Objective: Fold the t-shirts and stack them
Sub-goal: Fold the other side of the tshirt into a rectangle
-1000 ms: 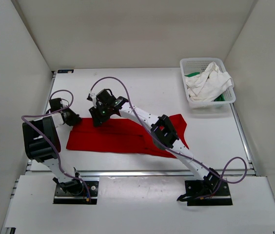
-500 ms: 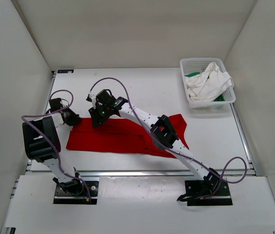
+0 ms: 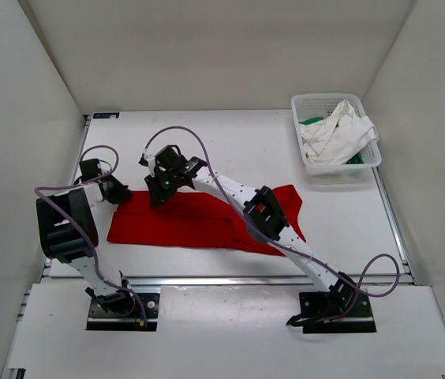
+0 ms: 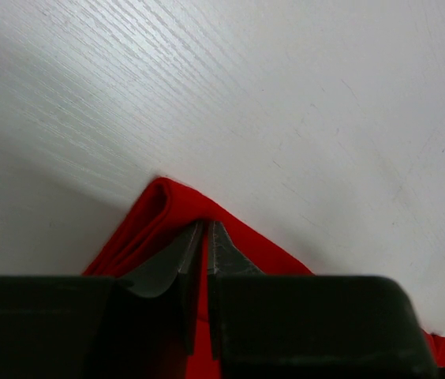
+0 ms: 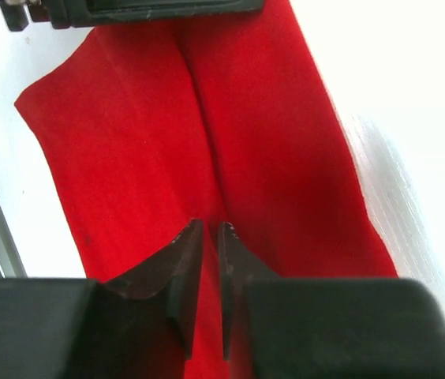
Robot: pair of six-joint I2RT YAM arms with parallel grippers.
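Observation:
The red t-shirt lies on the table as a long folded band. My left gripper sits at the shirt's far left corner, and in the left wrist view it is shut on the red cloth, a folded corner poking out past the tips. My right gripper is on the shirt, in from its far edge, just right of the left one. In its own view it is nearly shut, with a ridge of red cloth running out from between the fingertips. The off-white t-shirt and the green one lie bunched in the basket.
A white mesh basket stands at the far right of the table, apart from the red shirt. White walls enclose the table on three sides. A metal rail runs along the near edge. The right arm reaches diagonally over the red shirt.
My right gripper's jaws are closing onto the red cloth. Neither arm nor the shirt has visibly moved.

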